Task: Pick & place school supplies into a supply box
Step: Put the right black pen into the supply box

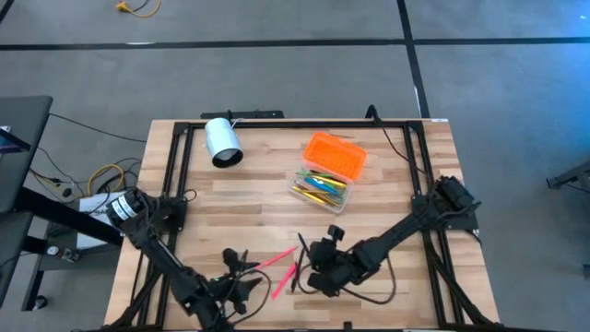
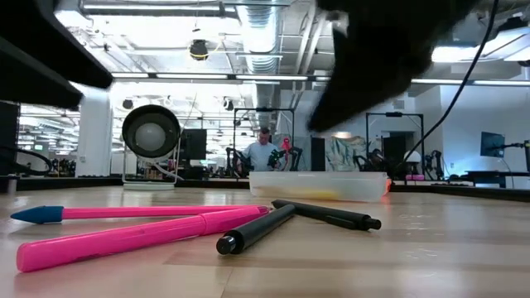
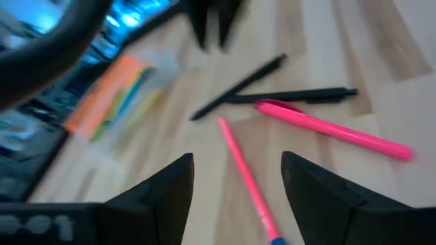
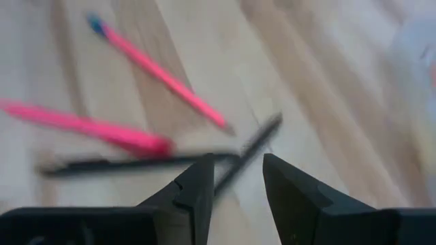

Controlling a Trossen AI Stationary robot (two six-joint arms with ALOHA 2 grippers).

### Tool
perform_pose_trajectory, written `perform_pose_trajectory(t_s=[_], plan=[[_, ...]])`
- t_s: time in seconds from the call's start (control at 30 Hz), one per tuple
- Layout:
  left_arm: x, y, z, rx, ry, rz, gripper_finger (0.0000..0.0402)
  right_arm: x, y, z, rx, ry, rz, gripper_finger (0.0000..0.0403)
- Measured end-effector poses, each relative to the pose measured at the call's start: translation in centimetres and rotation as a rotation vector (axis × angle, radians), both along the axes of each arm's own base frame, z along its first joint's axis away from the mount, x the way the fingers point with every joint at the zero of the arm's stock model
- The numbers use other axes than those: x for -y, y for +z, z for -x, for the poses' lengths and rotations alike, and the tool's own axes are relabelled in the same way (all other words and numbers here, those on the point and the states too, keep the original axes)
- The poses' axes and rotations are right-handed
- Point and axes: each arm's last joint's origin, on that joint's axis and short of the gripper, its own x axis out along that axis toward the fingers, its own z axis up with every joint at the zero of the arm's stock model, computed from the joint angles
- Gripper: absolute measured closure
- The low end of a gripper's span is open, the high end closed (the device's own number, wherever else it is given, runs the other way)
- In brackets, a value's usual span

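Four pens lie flat on the wood near the table's near edge: a thin pink pen with a blue tip (image 3: 240,167), a thick pink pen (image 3: 334,129) and two black pens (image 3: 240,87) (image 3: 293,96). The supply box (image 1: 324,173) stands farther back, its orange lid (image 1: 336,153) open and coloured pens in its clear base (image 1: 320,187). My left gripper (image 3: 235,160) is open, hovering left of the pens with its fingers over the thin pink pen. My right gripper (image 4: 238,160) is open above the black pens (image 4: 253,146), clear of the table in the low view.
A white cylinder (image 1: 222,144) lies on its side near the far left corner. A black frame (image 1: 175,166) runs along the table's edges. Bare wood lies between the pens and the box. In the low view a person (image 2: 263,154) stands in the room beyond.
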Motion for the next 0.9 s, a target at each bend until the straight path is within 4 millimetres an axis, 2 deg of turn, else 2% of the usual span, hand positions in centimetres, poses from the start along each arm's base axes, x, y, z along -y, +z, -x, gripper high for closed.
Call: perform_pose_trajectory(t_s=[0.1,0.3,0.67,0.9], plan=[[0.1,0.0,1.4,0.071,0.031,-0.039,0.019,0.3,-1.5,-0.8,-0.033,-0.006,-0.038,0.0282],[0.2,0.1,2.8,0.134,0.044,-0.06,0.019,0.3,-2.2,-0.9,-0.046,-0.013,-0.057,0.0282],[0.0,0.0,2.9,0.142,0.059,-0.049,0.019,0.3,-3.0,-1.1,-0.056,-0.052,-0.092,0.0282],[0.0,0.0,2.9,0.144,0.061,-0.044,0.0189,0.7,-4.8,-1.4,-0.101,-0.083,-0.114,0.0282]])
